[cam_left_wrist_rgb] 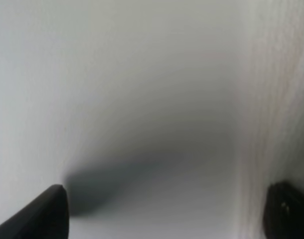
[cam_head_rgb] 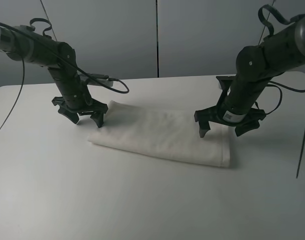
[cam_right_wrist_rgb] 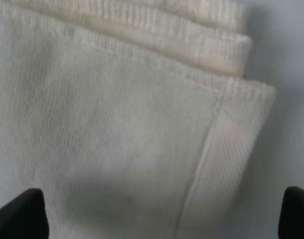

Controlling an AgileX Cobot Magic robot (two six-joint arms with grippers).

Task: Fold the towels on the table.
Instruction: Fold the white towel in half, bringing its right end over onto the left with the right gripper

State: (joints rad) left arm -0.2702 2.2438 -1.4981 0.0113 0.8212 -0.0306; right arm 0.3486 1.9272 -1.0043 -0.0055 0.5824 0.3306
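The white terry-cloth towel (cam_head_rgb: 162,132) lies lengthwise from left tool (cam_head_rgb: 86,120) to right tool (cam_head_rgb: 221,131), both spread wide.

- Ext cam looking down from high, taking in whole table (cam_head_rgb: 42,200).
- L + R wrist cams facing down, v. close, sharing towel (cam_head_rgb: 162,135) edges w/ ext.

R wrist cam | towel (cam_right_wrist_rgb: 117,139) folded, layers stacked w/ stepped edges at corner | ribbed hem band (cam_right_wrist_rgb: 227,164) down one side | table (cam_right_wrist_rgb: 291,74) showing past corner | right gripper (cam_right_wrist_rgb: 159,215) fingertips (cam_right_wrist_rgb: 22,214) spread wide over cloth, contact unclear
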